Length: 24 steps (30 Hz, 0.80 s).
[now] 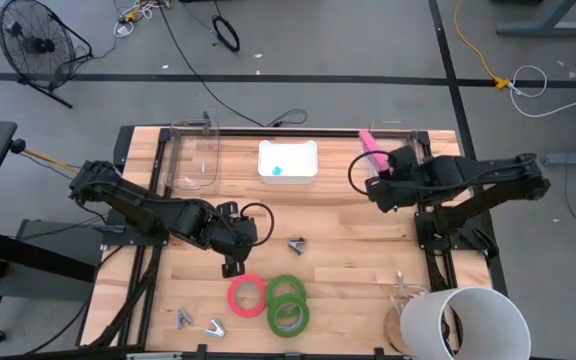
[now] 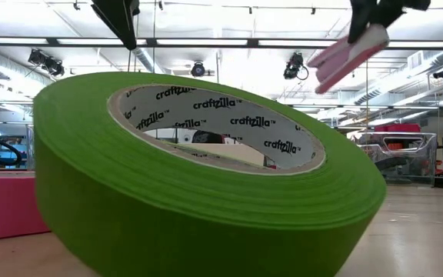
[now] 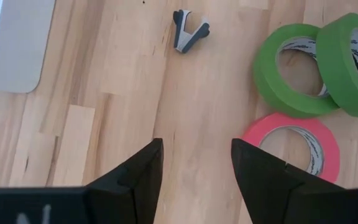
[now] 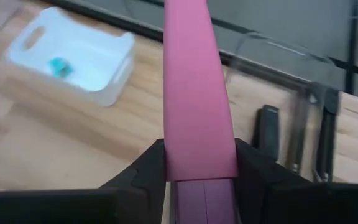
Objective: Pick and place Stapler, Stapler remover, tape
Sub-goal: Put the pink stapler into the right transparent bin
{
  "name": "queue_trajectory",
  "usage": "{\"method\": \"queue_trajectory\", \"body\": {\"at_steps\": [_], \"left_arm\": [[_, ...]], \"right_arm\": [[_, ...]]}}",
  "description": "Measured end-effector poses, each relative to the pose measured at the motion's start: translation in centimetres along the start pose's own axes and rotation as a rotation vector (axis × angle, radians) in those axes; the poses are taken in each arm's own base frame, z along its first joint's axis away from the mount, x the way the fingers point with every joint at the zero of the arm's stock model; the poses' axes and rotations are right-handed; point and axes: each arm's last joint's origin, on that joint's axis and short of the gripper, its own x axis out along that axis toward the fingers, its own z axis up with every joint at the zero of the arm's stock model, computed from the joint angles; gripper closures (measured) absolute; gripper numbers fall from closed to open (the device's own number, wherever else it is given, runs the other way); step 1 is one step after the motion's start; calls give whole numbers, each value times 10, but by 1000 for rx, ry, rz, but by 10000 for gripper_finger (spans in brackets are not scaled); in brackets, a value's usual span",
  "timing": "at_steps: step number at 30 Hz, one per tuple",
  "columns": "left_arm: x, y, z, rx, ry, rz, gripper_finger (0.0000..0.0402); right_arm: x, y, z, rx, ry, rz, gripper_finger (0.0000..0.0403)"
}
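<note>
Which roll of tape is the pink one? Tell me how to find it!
Look at the wooden table, near its front edge, where three tape rolls sit bunched together just in front of the open left gripper. The red-pink roll lies flat on the left of the bunch. The two rolls beside it are green and overlap; it alone is pink.

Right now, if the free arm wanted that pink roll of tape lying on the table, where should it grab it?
Probably across the ring's wall, from straight above: one finger in the open centre, one outside. The pink tape roll lies flat, and its side nearest the open left gripper is clear, while the far side touches a green tape roll.
</note>
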Motion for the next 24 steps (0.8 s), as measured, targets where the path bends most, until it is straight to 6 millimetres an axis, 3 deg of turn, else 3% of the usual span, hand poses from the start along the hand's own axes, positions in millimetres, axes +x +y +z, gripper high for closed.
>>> {"method": "queue_trajectory", "body": {"at_steps": [11,24], "left_arm": [[-2,-6,-3,24,-23,26,209],[-2,-8,1,14,-74,23,209]], "right_arm": [[54,-27,-50,142,-31,-213,271],[86,-44,-76,310,-191,-188,271]]}}
